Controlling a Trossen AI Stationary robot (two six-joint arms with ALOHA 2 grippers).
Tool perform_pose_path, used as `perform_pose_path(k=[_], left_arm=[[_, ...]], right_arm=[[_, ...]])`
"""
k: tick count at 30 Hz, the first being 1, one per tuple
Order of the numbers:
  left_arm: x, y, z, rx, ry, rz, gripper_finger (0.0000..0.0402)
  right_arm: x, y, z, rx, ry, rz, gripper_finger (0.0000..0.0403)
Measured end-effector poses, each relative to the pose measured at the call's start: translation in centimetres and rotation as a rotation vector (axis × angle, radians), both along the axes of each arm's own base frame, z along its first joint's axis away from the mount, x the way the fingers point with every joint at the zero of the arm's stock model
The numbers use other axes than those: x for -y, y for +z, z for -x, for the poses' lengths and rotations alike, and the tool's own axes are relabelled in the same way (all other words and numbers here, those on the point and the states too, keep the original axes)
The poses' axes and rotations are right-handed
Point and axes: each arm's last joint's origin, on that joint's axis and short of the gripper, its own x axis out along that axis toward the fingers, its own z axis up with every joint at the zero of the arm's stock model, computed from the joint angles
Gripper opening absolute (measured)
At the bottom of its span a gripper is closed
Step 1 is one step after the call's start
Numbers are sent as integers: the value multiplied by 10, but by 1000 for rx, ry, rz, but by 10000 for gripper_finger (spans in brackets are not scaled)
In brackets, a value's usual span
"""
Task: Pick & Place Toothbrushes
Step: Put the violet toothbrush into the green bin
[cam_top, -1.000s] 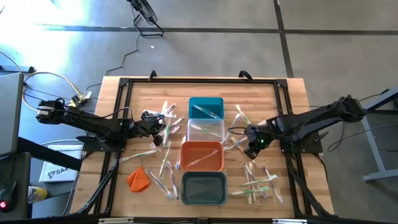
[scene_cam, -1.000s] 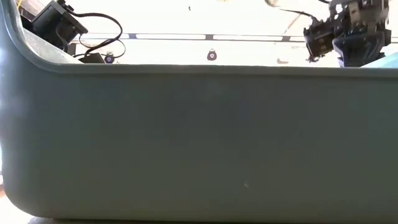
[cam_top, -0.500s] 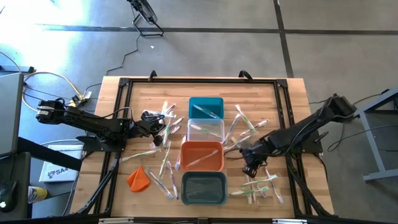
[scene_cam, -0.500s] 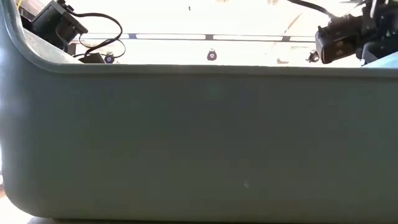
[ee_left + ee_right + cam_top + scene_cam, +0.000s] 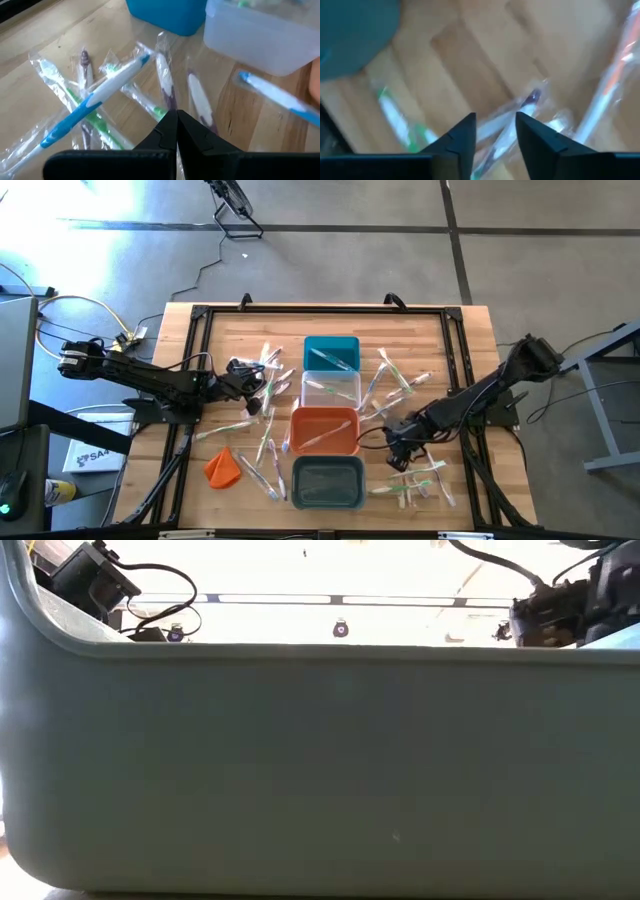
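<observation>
Right tool (image 5: 495, 131): fingers parted, holding nothing, hovering over thin wrapped plastic toothbrushes (image 5: 415, 480) lying on the wooden surface (image 5: 460, 340) beside the grey bin (image 5: 327, 482).
Handling: probably light, stiff, slippery in wrapping; best gripping mid-handle.
Left tool (image 5: 176, 122): fingers closed together, empty.

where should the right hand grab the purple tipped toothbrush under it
Probably mid-handle, from straight above. The wrapped purple-tipped toothbrush lies flat on the wooden table, its thin handle running between the right hand's open fingers. Closing across the handle, clear of the brush head and neighbouring wrapped brushes, looks safest.
</observation>
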Motion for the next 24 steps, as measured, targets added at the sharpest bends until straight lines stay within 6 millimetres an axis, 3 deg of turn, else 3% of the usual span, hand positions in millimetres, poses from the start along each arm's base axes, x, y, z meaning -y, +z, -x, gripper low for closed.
perform_pose_path(k=[6,16,24], left_arm=[[0,-3,2,-41,-7,3,0],[0,-3,2,-41,-12,8,0],[0,-3,2,-41,-12,8,0]], right_arm=[[1,-5,0,-16,-33,48,168],[-1,3,-4,-11,13,-131,128],[9,8,-12,14,-8,-217,100]])
